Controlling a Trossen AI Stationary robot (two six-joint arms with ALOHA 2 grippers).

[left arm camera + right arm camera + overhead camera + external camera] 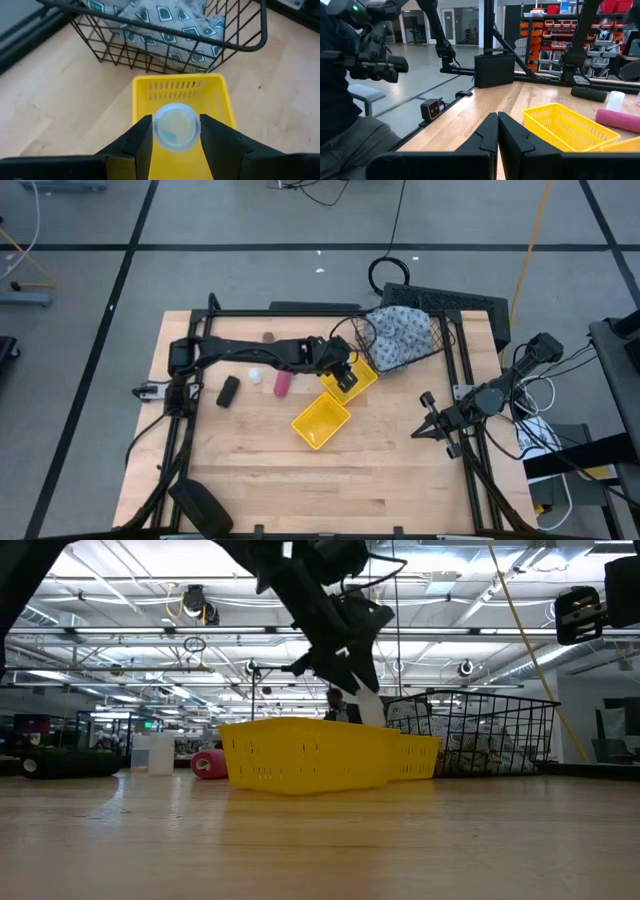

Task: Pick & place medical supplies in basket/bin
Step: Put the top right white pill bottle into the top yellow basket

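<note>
Two white bottles show: one (255, 375) stands on the table left of centre in the high view, and one (175, 126) is clamped between the fingers of the left gripper (345, 376). One pink cylinder (282, 383) lies just right of the standing bottle, and one dark cylinder (228, 391) lies to its left. There are two yellow plastic bins at the frame's centre; the left gripper holds its bottle above the upper-right bin, and the lower-left one shows only bare yellow floor. One black wire-mesh basket (443, 340), upper right of centre, just beyond the bins, holds the single grey-blue patterned cloth bundle (403, 333). The right gripper (428, 423), clenched on nothing, waits at the table's right edge.
</note>
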